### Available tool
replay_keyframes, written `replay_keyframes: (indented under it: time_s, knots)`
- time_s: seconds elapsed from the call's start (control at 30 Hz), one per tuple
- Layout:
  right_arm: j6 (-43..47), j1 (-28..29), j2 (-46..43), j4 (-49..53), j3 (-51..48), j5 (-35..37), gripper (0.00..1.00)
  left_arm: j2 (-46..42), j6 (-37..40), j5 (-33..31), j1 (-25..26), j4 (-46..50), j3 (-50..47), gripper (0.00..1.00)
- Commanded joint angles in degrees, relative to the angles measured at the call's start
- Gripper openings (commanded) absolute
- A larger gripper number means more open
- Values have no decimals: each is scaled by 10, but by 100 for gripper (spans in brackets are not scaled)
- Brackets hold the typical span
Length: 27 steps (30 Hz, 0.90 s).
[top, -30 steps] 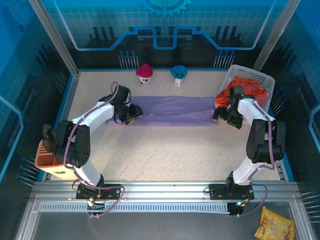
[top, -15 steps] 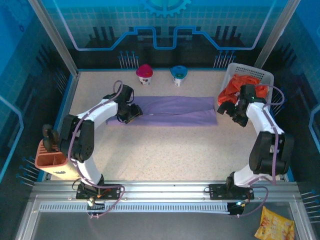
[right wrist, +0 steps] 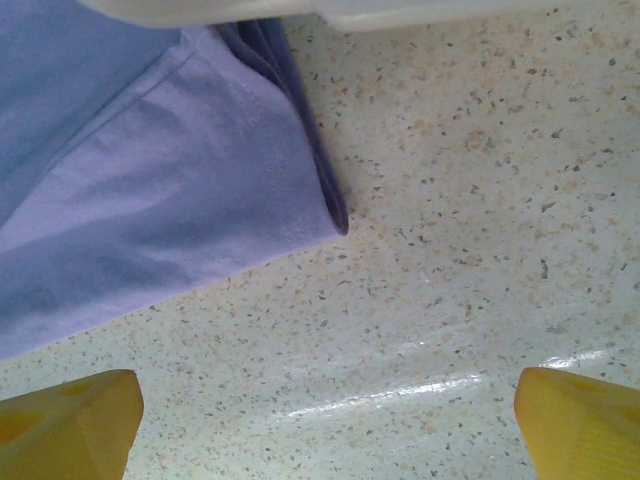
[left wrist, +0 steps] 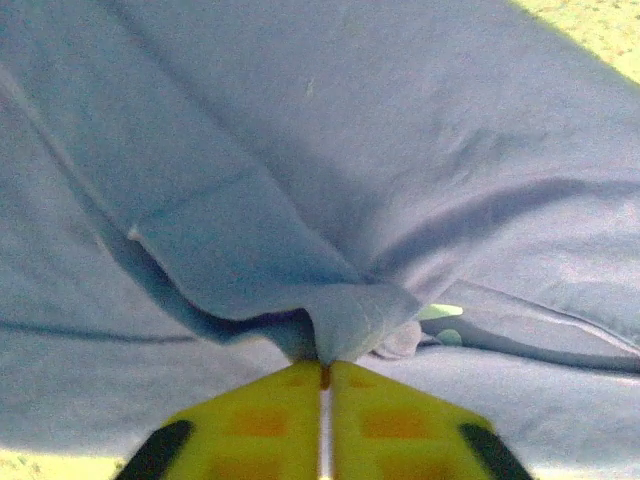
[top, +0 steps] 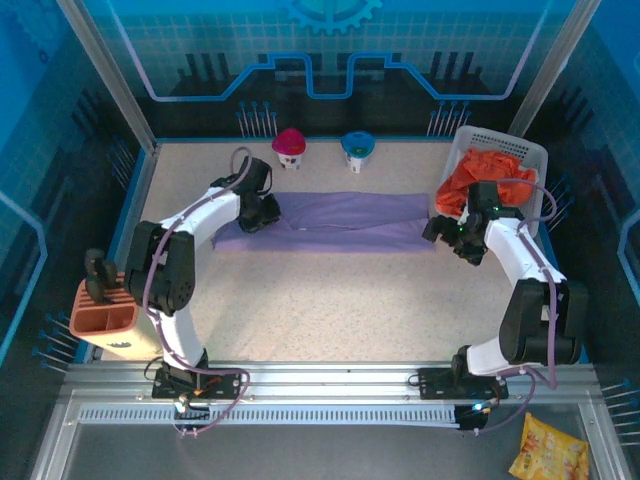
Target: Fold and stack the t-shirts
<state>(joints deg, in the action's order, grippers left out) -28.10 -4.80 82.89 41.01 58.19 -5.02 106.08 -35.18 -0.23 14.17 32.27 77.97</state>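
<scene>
Pinching the lavender t-shirt (top: 345,220) at its left end in my left gripper (left wrist: 323,370), long axis running toward my right gripper (right wrist: 330,405), jaws wide apart just beside the opposite corner.

I am wearing white shells over black joints, purple cables trailing back from my left hand (left wrist: 325,370) and right hand (right wrist: 330,410), both showing yellow fingers (right wrist: 70,415).

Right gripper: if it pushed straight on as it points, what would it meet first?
The open right gripper would likely meet bare table first, just beside the lavender t-shirt's folded corner; depth is unclear.
</scene>
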Motion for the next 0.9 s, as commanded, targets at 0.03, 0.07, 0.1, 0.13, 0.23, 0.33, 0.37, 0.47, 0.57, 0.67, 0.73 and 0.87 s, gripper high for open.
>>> replay_keyframes:
  time_s: [0.03, 0.07, 0.1, 0.13, 0.23, 0.33, 0.37, 0.47, 0.57, 0.67, 0.73, 0.87]
  knots:
    - [0, 8, -13, 4, 0, -10, 96, 47, 25, -27, 2, 31, 53, 0]
    - [1, 8, -13, 5, 0, -10, 96, 57, 30, -29, 2, 35, 68, 0]
    - [1, 8, -14, 6, 1, -11, 96, 66, 35, -31, 2, 36, 80, 0]
    - [2, 9, -15, 6, 0, -9, 96, 73, 39, -33, 2, 35, 90, 0]
    - [5, 8, -19, 6, -2, -12, 96, 99, 56, -45, 1, 31, 122, 0]
    - [6, 10, -22, 3, -7, -17, 96, 131, 74, -44, -3, 27, 156, 0]
    - [7, 9, -22, 2, -9, -19, 96, 141, 82, -44, -3, 28, 170, 0]
    - [8, 13, -23, 3, -12, -20, 96, 165, 100, -45, -3, 38, 207, 0]
    - [10, 15, -23, 4, -15, -18, 96, 183, 121, -39, -2, 45, 235, 0]
    - [13, 17, -24, 4, -16, -18, 96, 200, 145, -29, 0, 54, 253, 0]
    - [14, 19, -23, 4, -14, -20, 95, 205, 164, -28, 2, 63, 259, 9]
    - [17, 32, -20, 6, -9, -20, 95, 186, 162, -52, 2, 80, 242, 31]
